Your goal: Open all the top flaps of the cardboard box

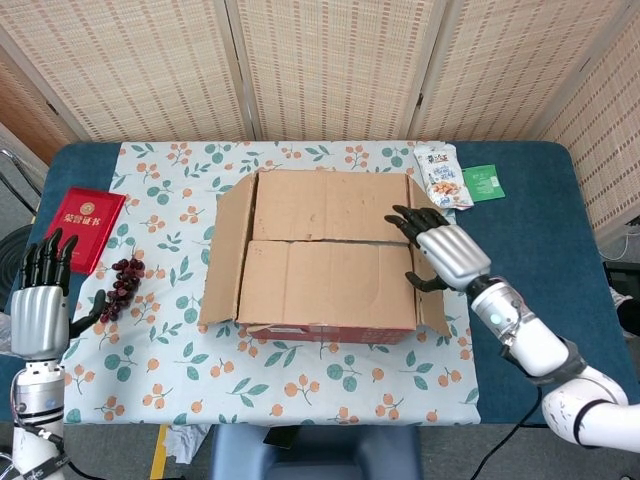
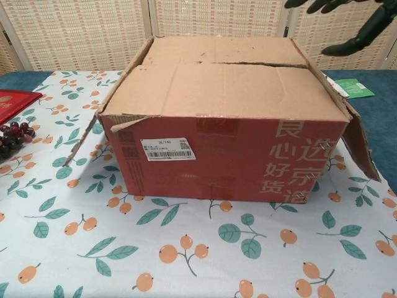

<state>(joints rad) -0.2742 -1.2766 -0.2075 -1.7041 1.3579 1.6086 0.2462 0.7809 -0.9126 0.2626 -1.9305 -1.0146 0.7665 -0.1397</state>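
The cardboard box (image 1: 325,255) with red sides stands mid-table on the floral cloth (image 1: 150,340). Its two long top flaps lie flat and meet at a seam (image 1: 320,241). The left end flap (image 1: 228,250) and right end flap (image 1: 432,300) hang outward and down. My right hand (image 1: 440,250) hovers over the box's right edge with its fingers spread, dark fingertips (image 1: 405,215) near the seam's end, holding nothing. In the chest view the box (image 2: 229,124) fills the middle, and only the fingers of that hand (image 2: 361,31) show at the top right. My left hand (image 1: 40,300) is raised, fingers apart, off the table's left edge.
A red booklet (image 1: 85,228) and a bunch of dark grapes (image 1: 122,285) lie left of the box. A snack bag (image 1: 442,175) and a green packet (image 1: 482,183) sit behind its right corner. Folding screens stand behind the table.
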